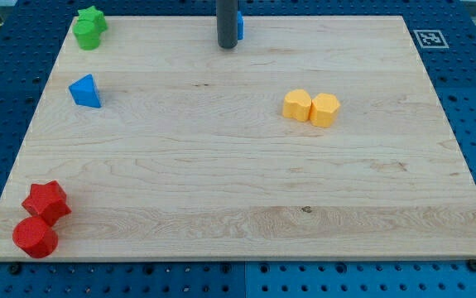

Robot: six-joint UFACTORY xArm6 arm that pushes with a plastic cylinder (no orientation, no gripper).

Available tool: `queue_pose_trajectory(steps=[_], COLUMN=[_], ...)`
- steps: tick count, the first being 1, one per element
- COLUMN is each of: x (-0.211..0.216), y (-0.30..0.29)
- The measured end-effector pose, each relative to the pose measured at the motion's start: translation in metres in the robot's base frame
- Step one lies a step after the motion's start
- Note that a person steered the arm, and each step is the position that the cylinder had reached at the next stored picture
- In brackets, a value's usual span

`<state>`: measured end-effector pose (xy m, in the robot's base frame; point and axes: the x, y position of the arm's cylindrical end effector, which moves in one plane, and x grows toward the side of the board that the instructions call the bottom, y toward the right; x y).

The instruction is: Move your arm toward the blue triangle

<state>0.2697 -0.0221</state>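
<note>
The blue triangle [85,91] lies on the wooden board [238,190] near the view's left edge, upper part. My tip [227,46] is at the view's top centre, far to the right of the blue triangle and a little above it. A second blue block [240,26] sits just behind the rod, mostly hidden by it; its shape cannot be made out.
A green star [93,18] and a green block [87,35] sit at the top left corner. Two yellow blocks [297,105] [324,109] touch each other right of centre. A red star [46,201] and a red block [36,237] sit at the bottom left corner.
</note>
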Motion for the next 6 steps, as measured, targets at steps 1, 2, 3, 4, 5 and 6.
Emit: queue_pose_trajectory(steps=[1,2,3,4,5,6], x=[0.018,0.033,0.037,0.038,0.038,0.038], y=[-0.012,-0.032,-0.059,-0.092,-0.128,-0.164])
